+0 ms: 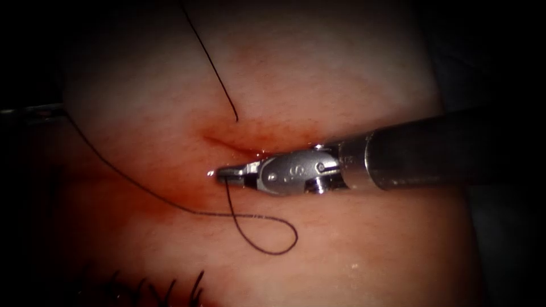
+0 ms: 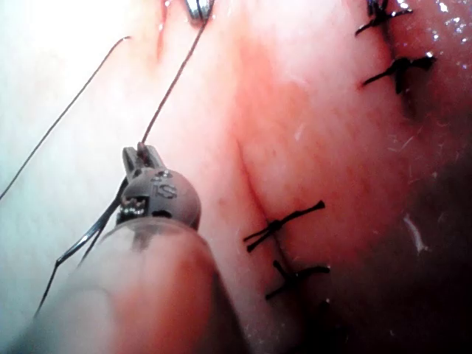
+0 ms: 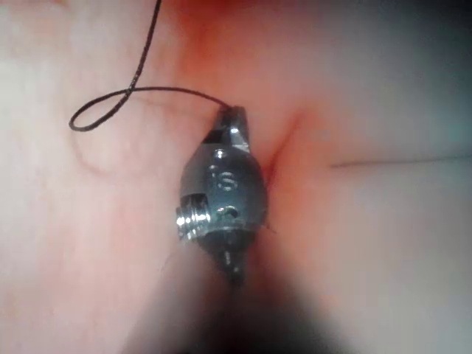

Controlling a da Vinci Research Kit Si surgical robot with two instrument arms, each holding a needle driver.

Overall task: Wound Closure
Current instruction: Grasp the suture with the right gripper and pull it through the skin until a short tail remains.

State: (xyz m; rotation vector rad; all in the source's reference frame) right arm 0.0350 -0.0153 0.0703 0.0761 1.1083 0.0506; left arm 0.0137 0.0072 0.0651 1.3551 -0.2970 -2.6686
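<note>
From the endoscope, the job looks partly done. A row of finished stitches [image 1: 165, 287] sits on the tissue [image 1: 352, 244] well below the cut [image 1: 227, 142]. The cut itself gapes, with red fluid [image 1: 267, 149] along it and no stitch across it. One strand of thread [image 1: 267, 250] runs down from above and ends at the tissue just above the cut, so I judge a new stitch is begun but not tied.

The right tool [image 1: 219, 172] lies just below the cut with its jaws closed on the thread. From the jaws the thread drops away from the cut, curls into a loop, crosses itself and trails off to the left. Where the needle is I cannot tell.

In the left wrist view, the left tool [image 2: 144, 153] has its jaws closed on the thread [image 2: 169, 92]. From there a taut strand runs up to the tip of the right tool [image 2: 198, 7], beside a red streak that I take for the cut. Other slack strands pass beside the left tool's wrist. Several knotted stitches [image 2: 284, 223] cross a closed seam well away from that tool.

In the right wrist view, the right tool [image 3: 232, 114] pinches the thread [image 3: 99, 114] at its very tip. The loop lies just beyond the tip, and the reddened crease of the cut runs close alongside the jaws.
</note>
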